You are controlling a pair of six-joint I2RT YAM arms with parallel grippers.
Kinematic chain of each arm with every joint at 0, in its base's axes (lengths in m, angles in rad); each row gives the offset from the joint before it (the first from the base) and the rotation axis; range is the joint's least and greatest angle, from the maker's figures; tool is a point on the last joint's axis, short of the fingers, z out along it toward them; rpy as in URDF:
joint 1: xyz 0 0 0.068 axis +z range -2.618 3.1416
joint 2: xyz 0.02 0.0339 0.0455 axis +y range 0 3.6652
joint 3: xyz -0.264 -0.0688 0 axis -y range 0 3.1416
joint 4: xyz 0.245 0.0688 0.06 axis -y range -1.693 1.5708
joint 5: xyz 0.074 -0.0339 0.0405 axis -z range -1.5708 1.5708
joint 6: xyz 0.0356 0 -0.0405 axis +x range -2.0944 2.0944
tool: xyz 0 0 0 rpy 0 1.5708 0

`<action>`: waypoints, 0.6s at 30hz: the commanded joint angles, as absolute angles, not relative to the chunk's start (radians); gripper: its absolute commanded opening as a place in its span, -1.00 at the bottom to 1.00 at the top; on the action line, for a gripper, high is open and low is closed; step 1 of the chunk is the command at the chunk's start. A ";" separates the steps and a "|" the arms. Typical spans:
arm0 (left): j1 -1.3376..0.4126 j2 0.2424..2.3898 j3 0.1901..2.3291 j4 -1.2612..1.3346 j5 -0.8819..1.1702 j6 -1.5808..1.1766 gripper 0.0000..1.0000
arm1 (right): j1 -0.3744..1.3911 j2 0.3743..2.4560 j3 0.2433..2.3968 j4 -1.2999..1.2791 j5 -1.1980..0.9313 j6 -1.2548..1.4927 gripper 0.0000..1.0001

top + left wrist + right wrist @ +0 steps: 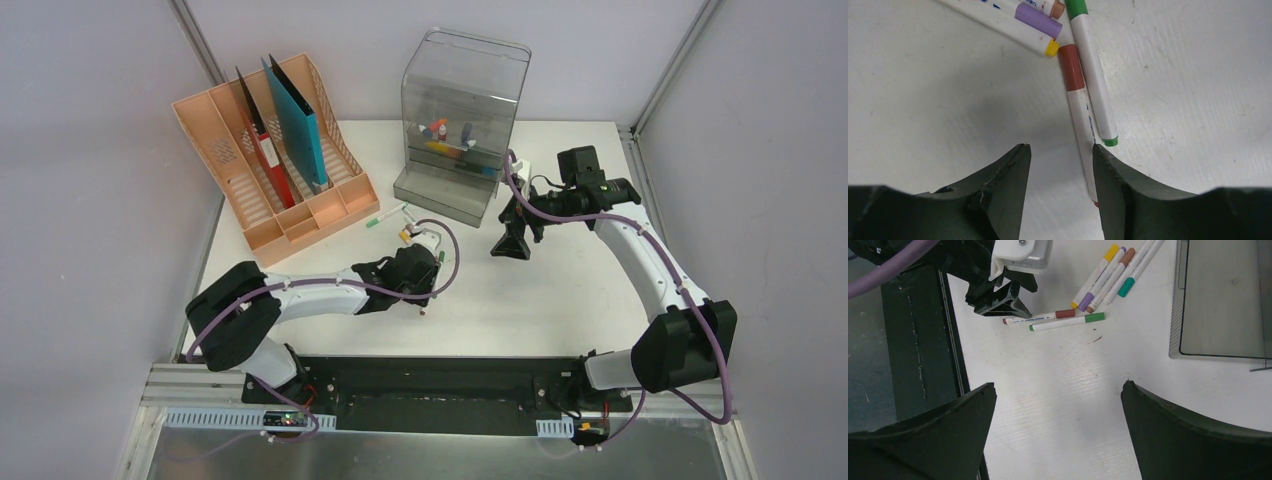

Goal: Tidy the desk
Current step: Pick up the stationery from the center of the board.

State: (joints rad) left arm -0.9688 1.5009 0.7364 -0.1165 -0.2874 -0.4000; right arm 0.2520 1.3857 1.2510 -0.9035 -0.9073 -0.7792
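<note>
On the white desk (560,290) lie a brown-capped marker (1079,110) and a green-capped marker (1093,75) side by side, with more markers (1108,275) fanned out past them. My left gripper (1060,147) is down at the desk with its jaws partly apart. The brown-capped marker's tail sits between them, against the right finger (1113,175); the left finger stands clear of it. The right wrist view shows the same gripper (998,295) at that marker's (1040,317) end. My right gripper (1058,385) hangs wide open above bare desk, holding nothing.
A peach slotted file rack (270,170) with red and teal folders stands at the back left. A clear grey drawer box (460,120) holding several markers stands at the back centre, its base (1223,300) to the right of the loose markers. The black front rail (918,340) is close by.
</note>
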 commanded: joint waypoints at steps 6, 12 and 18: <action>-0.988 1.551 0.803 -0.152 -0.328 -0.392 -0.11 | 0.246 1.385 1.291 -0.903 -0.956 -0.790 0.98; -0.998 1.567 0.814 -0.170 -0.329 -0.397 -0.09 | 0.245 1.387 1.291 -0.904 -0.956 -0.791 0.98; -1.009 1.598 0.830 -0.204 -0.370 -0.400 -0.10 | 0.246 1.387 1.292 -0.903 -0.960 -0.788 0.98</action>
State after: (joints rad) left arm -0.9943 1.5730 0.7891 -0.1749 -0.3210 -0.4004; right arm 0.2520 1.3861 1.2510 -0.9039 -0.9089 -0.7792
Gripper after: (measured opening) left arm 0.452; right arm 0.991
